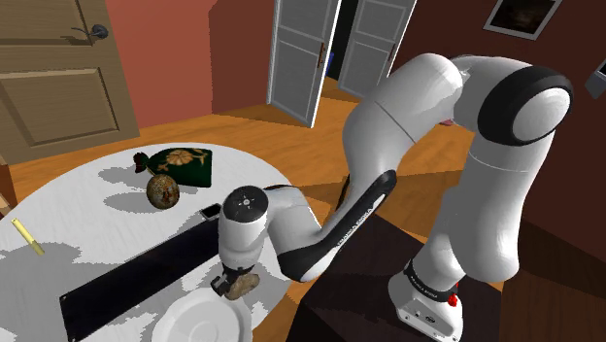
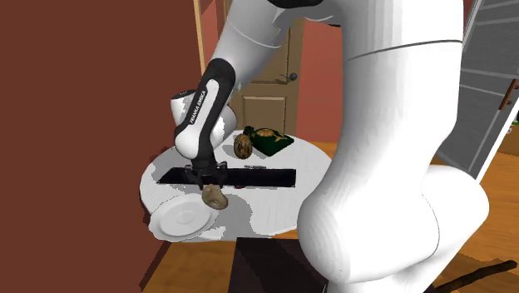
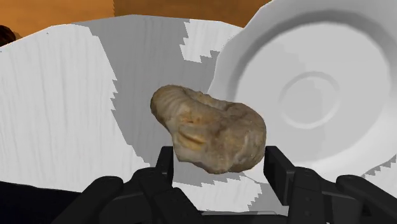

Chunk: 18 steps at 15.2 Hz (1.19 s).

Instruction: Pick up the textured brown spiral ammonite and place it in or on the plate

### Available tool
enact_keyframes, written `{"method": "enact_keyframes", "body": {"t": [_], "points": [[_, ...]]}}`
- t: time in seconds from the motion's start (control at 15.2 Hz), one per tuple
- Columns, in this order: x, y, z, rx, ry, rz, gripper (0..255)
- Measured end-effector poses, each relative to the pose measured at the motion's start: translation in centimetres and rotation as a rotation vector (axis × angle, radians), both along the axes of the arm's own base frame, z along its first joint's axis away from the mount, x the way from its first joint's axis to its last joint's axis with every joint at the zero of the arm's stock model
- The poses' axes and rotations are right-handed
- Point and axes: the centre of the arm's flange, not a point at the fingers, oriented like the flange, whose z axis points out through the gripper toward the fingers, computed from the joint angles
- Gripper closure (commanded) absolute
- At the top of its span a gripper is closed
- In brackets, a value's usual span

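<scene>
I have the round white tabletop [image 1: 87, 209], smooth and mottled with jagged grey shadow, spread under the arm. Across it lies a long, flat, matte black rectangular slab [image 1: 136, 277], running from 8 o'clock up towards 2 o'clock in the shoulder view. Just past the slab's 5 o'clock side sits the glossy white round plate [image 1: 199, 316], shallow, with a raised ring at its centre; it overhangs the tabletop's near edge.

At the tabletop's 12 o'clock side I see a dark green cloth pouch with a pale floral pattern [image 1: 185, 163]. A brown egg-shaped ornament painted with flowers [image 1: 163, 190] is touching it at 7 o'clock.

My black claw [image 1: 236, 286] points down, clamped on the lumpy tan-brown ammonite with ridged, stony coils [image 1: 243, 284]. The fossil hangs at the plate's 1 o'clock rim, apparently clear of the tabletop.

A thin yellow stick [image 1: 27, 236] lies at the tabletop's 9 o'clock edge.
</scene>
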Motion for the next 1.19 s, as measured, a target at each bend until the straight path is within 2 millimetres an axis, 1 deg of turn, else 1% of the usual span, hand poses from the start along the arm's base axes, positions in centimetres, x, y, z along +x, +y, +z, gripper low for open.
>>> {"method": "enact_keyframes", "body": {"t": [0.2,0.33,0.4,0.59,0.73,1.19], "points": [[-0.9,3.6,0.1,0.0,0.0,-0.001,255],[-1.6,6.1,0.5,0.0,0.0,-0.001,255],[-2.0,7.7,0.8,0.0,0.0,-0.001,255],[-3.0,10.9,1.2,0.0,0.0,-0.001,255],[-3.2,11.7,0.6,0.0,0.001,-0.002,255],[-3.2,11.9,-3.0,-0.001,0.001,-0.002,255]]}}
